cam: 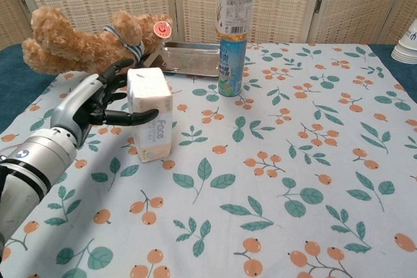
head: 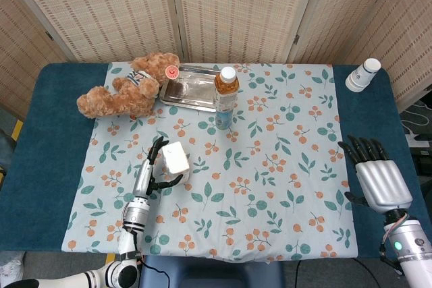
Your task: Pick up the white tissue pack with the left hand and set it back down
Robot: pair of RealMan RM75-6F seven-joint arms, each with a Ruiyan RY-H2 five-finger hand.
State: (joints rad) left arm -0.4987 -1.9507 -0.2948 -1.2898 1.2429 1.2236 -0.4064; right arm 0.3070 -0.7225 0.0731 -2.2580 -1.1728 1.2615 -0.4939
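Note:
The white tissue pack (head: 177, 158) (cam: 151, 128) stands upright on the floral cloth, left of centre. My left hand (head: 152, 170) (cam: 91, 105) sits just to its left with the fingers spread apart. The fingers reach up behind the pack's left side, and the thumb stretches across its front face, close to it or barely touching. The hand no longer wraps the pack. My right hand (head: 378, 177) hovers open over the blue table edge at the far right, holding nothing; the chest view does not show it.
A brown teddy bear (head: 128, 89) (cam: 85, 40) lies behind the pack at the back left. A metal tray (head: 185, 92) (cam: 189, 56) and a tall drink bottle (head: 225, 96) (cam: 232, 30) stand behind it. Stacked paper cups (head: 363, 74) sit back right.

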